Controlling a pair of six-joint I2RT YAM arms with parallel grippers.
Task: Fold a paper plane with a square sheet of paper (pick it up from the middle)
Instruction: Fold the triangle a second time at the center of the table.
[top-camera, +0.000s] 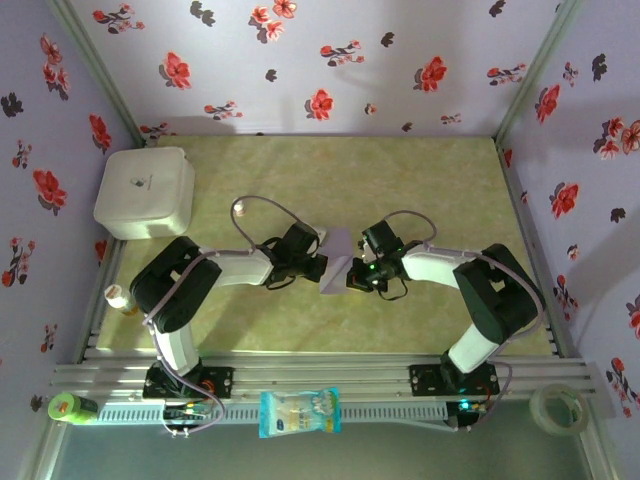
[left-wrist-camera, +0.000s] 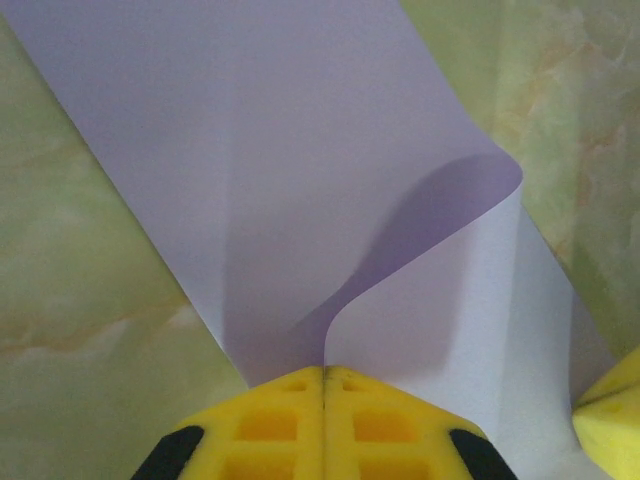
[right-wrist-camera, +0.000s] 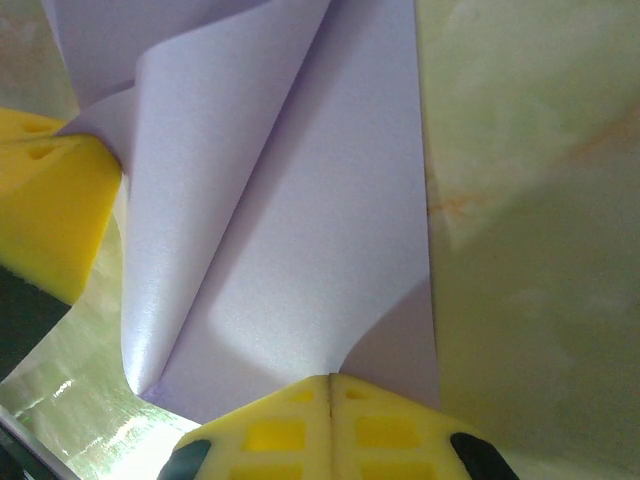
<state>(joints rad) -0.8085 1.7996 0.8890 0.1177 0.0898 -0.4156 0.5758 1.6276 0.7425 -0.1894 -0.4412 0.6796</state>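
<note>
Left gripper (left-wrist-camera: 325, 372) and right gripper (right-wrist-camera: 331, 380) pinch the square sheet of paper (top-camera: 336, 256) — white box (top-camera: 145, 192) well apart.

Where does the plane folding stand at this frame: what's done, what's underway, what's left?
Done: the square sheet of paper is gripped from opposite sides, by the shut left gripper and the shut right gripper. In hand: the sheet is bowed between them into a loose curl rather than a flat fold. Left: nearly all the folding, since no pointed tip or long centre crease shows yet.
</note>
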